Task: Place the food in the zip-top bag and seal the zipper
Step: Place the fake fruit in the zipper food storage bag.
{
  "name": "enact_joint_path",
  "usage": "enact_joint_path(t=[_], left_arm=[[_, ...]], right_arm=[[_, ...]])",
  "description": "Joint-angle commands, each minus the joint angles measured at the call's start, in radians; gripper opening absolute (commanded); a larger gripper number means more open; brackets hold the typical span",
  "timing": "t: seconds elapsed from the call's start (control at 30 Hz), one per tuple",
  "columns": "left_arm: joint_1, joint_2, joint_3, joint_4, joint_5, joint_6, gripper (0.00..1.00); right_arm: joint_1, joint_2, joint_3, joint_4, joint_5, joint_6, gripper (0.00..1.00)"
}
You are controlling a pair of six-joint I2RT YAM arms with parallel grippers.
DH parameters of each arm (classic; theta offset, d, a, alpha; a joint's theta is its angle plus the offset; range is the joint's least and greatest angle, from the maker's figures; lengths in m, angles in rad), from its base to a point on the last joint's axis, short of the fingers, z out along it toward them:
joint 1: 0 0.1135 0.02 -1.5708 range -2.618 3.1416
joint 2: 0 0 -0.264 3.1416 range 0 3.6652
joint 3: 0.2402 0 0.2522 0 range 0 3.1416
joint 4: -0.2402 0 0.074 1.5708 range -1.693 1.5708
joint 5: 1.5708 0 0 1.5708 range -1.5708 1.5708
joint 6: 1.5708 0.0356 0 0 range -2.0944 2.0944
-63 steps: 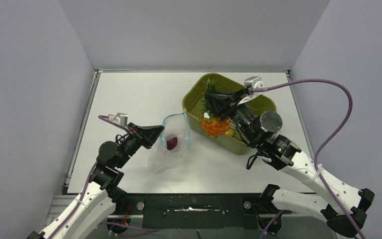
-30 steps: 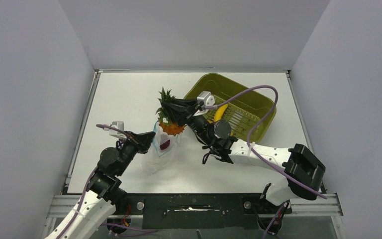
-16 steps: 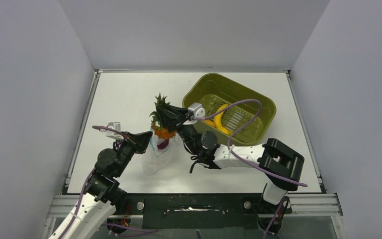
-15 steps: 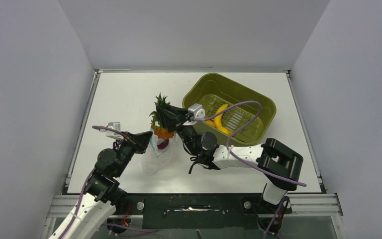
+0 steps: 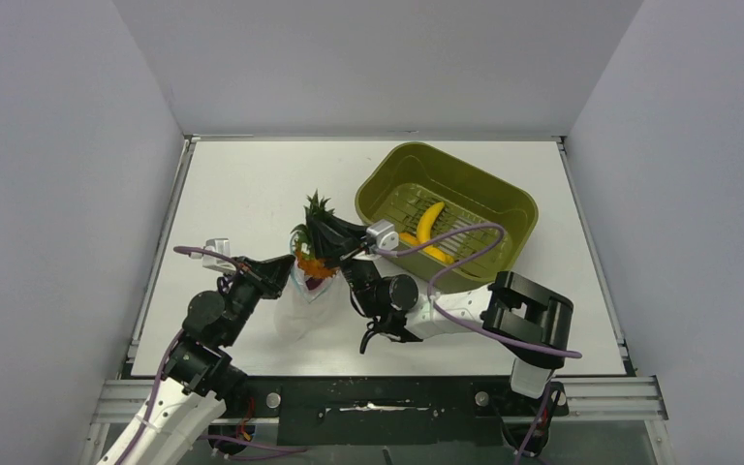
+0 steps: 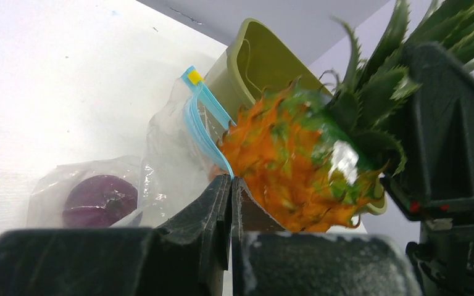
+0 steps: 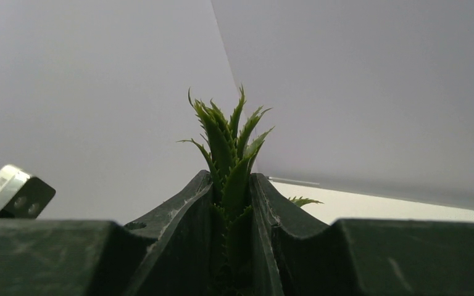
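The clear zip-top bag (image 5: pixel 302 308) stands open at mid-table, its teal-blue zipper (image 6: pixel 199 126) along the mouth. My left gripper (image 6: pixel 230 179) is shut on the bag's mouth edge; it also shows in the top view (image 5: pixel 286 266). A purple-pink round piece (image 6: pixel 100 200) lies inside the bag. My right gripper (image 7: pixel 232 185) is shut on the green leafy top (image 7: pixel 228 139) of the orange fruit (image 6: pixel 290 172) and holds its body at the bag's mouth (image 5: pixel 312 263). A yellow banana (image 5: pixel 428 225) and a yellow-orange piece (image 5: pixel 433 254) lie in the basin.
The olive-green basin (image 5: pixel 504 199) sits at the back right of the table, just right of the bag. The right arm's purple cable (image 5: pixel 455 237) loops over the basin. Grey walls close in on three sides.
My right gripper has carried the orange fruit from the basin leftward and down to the bag's mouth. My left gripper has kept hold of the bag edge, shifting slightly.
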Motion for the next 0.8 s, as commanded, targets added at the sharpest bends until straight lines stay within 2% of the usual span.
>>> enact_joint_path(t=[0.0,0.27,0.4,0.5,0.77], left_arm=[[0.001,0.014,0.074,0.007,-0.015,-0.028,0.00],[0.002,0.011,0.109,-0.068,-0.074,-0.043,0.00],[0.002,0.031,0.109,-0.068,-0.050,-0.060,0.00],[0.002,0.039,0.109,-0.068,-0.028,-0.085,0.00],[0.002,-0.002,0.127,-0.100,-0.021,-0.142,0.00]], right_arm=[[0.035,0.002,-0.031,0.106,0.068,-0.039,0.22],[0.068,-0.017,-0.123,0.086,0.197,-0.057,0.21],[0.077,-0.013,-0.117,0.113,0.185,-0.054,0.20],[0.076,0.008,-0.094,0.216,0.131,-0.095,0.20],[0.023,0.038,0.003,0.228,-0.147,-0.114,0.21]])
